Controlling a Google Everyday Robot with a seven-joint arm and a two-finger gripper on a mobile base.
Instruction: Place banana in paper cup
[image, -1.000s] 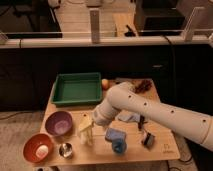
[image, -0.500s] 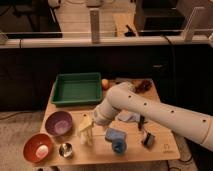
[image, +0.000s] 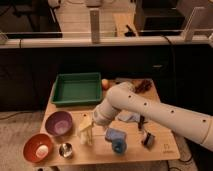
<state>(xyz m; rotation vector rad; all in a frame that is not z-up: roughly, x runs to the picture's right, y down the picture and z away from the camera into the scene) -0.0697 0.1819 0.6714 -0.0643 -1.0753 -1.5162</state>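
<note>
My arm reaches from the right across the wooden table (image: 160, 147). The gripper (image: 86, 132) points down over the table's front left part, just right of the purple bowl. A pale yellow elongated shape at the gripper's tip (image: 84, 125) looks like the banana. I cannot tell whether it is held. A small whitish shape right under the gripper (image: 88, 141) looks like the paper cup. The gripper hides most of it.
A green tray (image: 59, 95) stands at the back left. A purple bowl (image: 59, 123), an orange bowl (image: 38, 147) and a small shiny metal cup (image: 65, 149) stand at the front left. A blue object (image: 116, 140) and a small dark item (image: 147, 140) lie right of the gripper.
</note>
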